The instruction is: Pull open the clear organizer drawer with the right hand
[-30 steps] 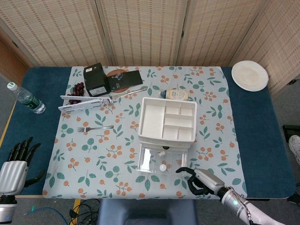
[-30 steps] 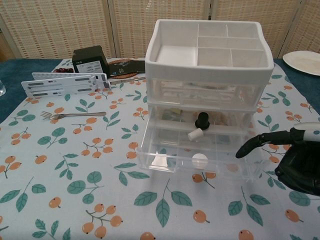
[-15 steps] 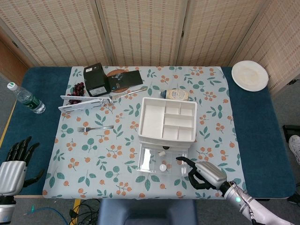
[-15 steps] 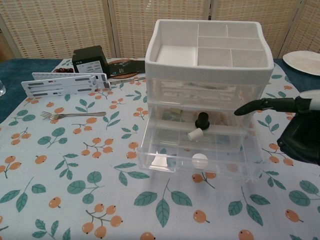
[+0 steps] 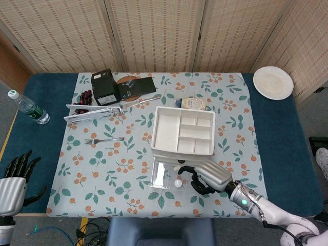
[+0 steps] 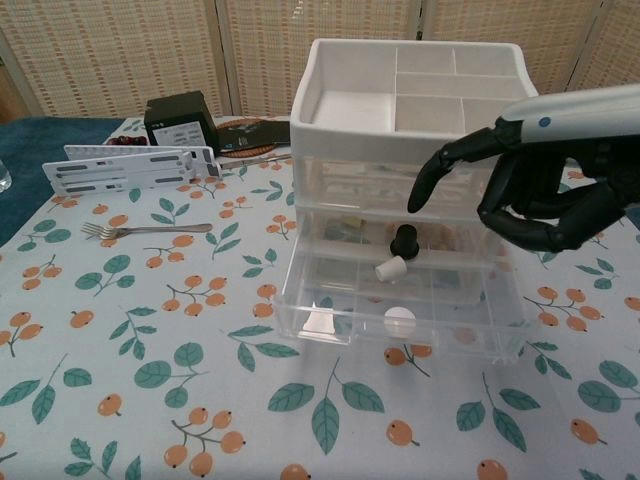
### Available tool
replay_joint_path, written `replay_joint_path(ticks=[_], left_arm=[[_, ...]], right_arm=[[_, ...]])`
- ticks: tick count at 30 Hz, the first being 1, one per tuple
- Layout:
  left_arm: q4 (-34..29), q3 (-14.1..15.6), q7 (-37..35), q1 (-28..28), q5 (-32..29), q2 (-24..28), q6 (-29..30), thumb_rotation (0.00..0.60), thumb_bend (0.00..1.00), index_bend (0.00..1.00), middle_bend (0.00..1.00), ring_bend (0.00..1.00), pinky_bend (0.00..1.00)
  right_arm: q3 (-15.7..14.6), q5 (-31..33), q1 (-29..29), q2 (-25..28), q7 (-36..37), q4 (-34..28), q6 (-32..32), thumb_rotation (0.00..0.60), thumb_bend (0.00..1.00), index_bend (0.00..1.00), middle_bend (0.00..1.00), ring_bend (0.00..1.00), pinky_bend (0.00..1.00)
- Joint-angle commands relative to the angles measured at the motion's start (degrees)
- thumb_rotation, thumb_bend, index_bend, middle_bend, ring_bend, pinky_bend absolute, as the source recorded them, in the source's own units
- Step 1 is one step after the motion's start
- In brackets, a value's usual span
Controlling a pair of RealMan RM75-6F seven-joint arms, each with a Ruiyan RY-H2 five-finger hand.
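Note:
The organizer [image 5: 184,130] has a white divided top tray [image 6: 420,110] over clear drawers. Its bottom clear drawer [image 6: 330,325] stands pulled out toward me [image 5: 161,177], with a small white cap [image 6: 391,268] and a black knob [image 6: 405,240] inside. My right hand [image 5: 209,177] hovers over the open drawer's right half, level with the middle drawers [image 6: 545,195]. Its fingers are curled in, the thumb points left, and it holds nothing. My left hand [image 5: 15,179] hangs off the table's near left edge, fingers spread and empty.
A fork [image 5: 104,139], a white slotted strip [image 5: 95,111], a black box [image 5: 105,87] and dark grapes [image 5: 85,97] lie at the left. A water bottle [image 5: 28,107] stands far left, a jar [image 5: 192,103] lies behind the organizer, and a white plate [image 5: 273,82] sits back right.
My right hand rose from above the table right of the drawer and swung left, now over the open drawer. The drawer and the left hand stayed put.

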Motion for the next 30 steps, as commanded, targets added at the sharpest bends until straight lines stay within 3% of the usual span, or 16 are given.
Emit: replay_joint_path(ticks=[1, 9, 20, 24, 27, 30], left_arm=[[-0.01, -0.03, -0.07, 0.16, -0.21, 0.1, 0.14, 0.6, 0.25, 0.14, 0.0, 0.04, 0.07], [0.11, -0.02, -0.4, 0.6, -0.44, 0.17, 0.51, 0.6, 0.25, 0.14, 0.0, 0.04, 0.07], [1.0, 0.07, -1.65, 0.84, -0.13, 0.0, 0.7, 0.6, 0.25, 0.14, 0.0, 0.04, 0.07], [1.34, 0.16, -2.07, 0.88, 0.09, -0.12, 0.71, 0.6, 0.25, 0.14, 0.0, 0.04, 0.07], [1.63, 0.19, -2.38, 0.94, 0.13, -0.23, 0.72, 0.6, 0.25, 0.14, 0.0, 0.04, 0.07], [1.9, 0.18, -2.72, 1.01, 0.26, -0.24, 0.87, 0.6, 0.25, 0.14, 0.0, 0.04, 0.07]], right_arm=[[1.72, 2.9, 3.85, -2.03, -4.33, 1.96, -3.85, 0.6, 0.57, 0.26, 0.86, 1.0, 1.0], [1.76, 4.76, 9.74, -5.18, -18.35, 3.89, -6.96, 0.6, 0.55, 0.27, 0.88, 1.0, 1.0], [-2.97, 11.59, 13.09, -9.09, -45.74, 3.66, -3.39, 0.6, 0.55, 0.27, 0.91, 1.0, 1.0], [-4.93, 17.59, 14.45, -10.04, -53.57, 2.57, -1.32, 0.6, 0.67, 0.27, 0.93, 1.0, 1.0], [-6.52, 22.14, 15.7, -11.04, -59.69, 1.72, 1.25, 0.6, 0.89, 0.26, 0.97, 1.0, 1.0], [-8.07, 25.86, 17.29, -12.64, -66.64, 1.2, 4.72, 0.6, 1.0, 0.24, 0.99, 1.0, 1.0]])
